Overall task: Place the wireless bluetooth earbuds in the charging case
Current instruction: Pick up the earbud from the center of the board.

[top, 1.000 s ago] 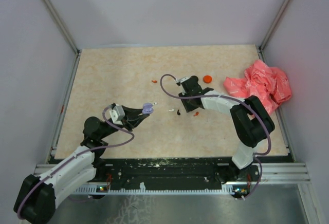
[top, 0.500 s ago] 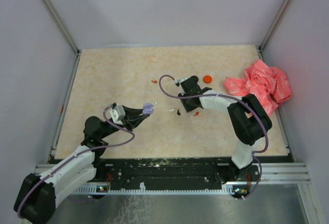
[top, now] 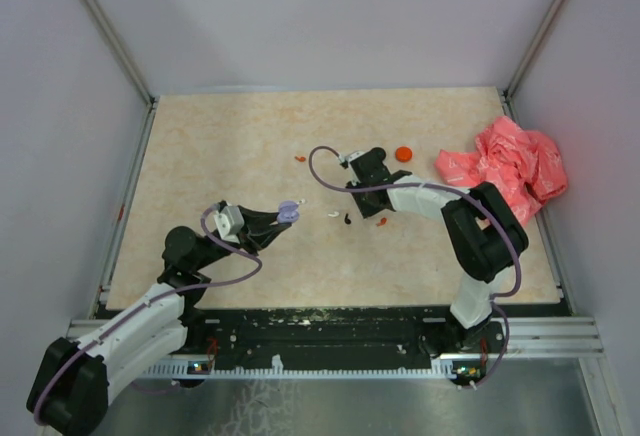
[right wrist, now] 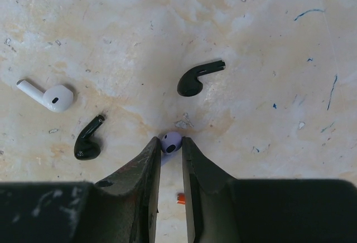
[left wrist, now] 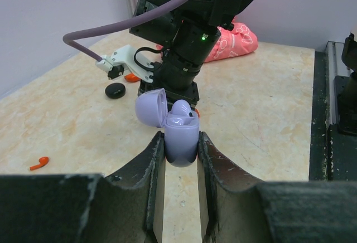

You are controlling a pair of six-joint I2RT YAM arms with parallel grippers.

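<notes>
left jaws pinching open case (left wrist: pixel 181 140) | right jaws pinching lilac bud (right wrist: pixel 171 141) down on table (right wrist: pixel 262 20) | white bud (right wrist: pixel 54 96), black buds (right wrist: pixel 192 81) lying loose | insertion looking about half done imo

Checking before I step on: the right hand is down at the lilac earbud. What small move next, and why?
Probably lift the right hand straight up a little. It looks closed on the lilac earbud lying on the table, and the left hand holds the lilac case with its lid open, ready to receive it.
</notes>
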